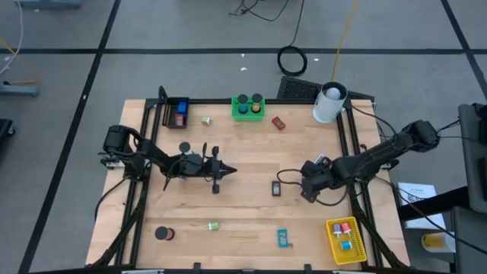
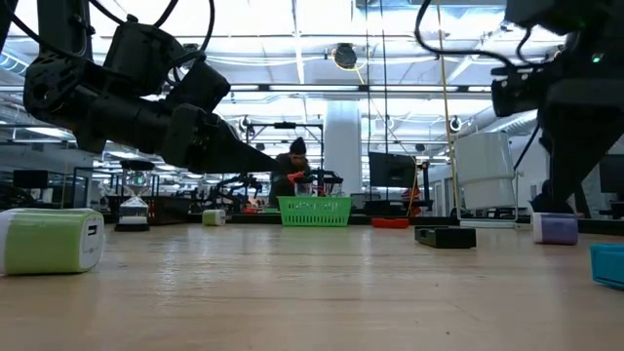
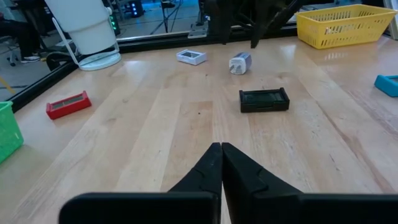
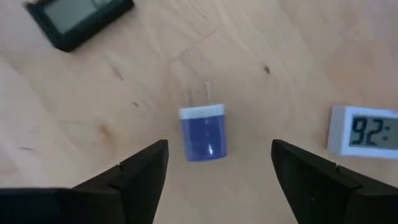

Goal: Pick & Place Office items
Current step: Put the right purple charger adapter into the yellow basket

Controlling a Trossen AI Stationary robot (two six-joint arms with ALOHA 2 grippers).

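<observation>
A blue and white plug adapter (image 4: 204, 132) lies flat on the wooden table, prongs toward a black flat device (image 4: 81, 18). My right gripper (image 4: 219, 147) hangs open above the adapter, one finger on either side, touching nothing; in the high view it is right of the table's middle (image 1: 307, 190). A small white clock (image 4: 364, 132) lies beside the adapter. My left gripper (image 3: 221, 157) is shut and empty, low over the table left of centre (image 1: 227, 169). Other office items lie scattered: a red block (image 1: 278, 122), a sand timer with black ends (image 1: 163, 234), a green and white plug adapter and a cyan piece (image 1: 283, 238).
A green bin (image 1: 248, 107) with black-capped sand timers and a black bin (image 1: 176, 113) stand at the far edge. A big white cylinder (image 1: 329, 103) stands at the far right. A yellow bin (image 1: 346, 238) with small items sits at the near right corner. Black frame rails run along both sides.
</observation>
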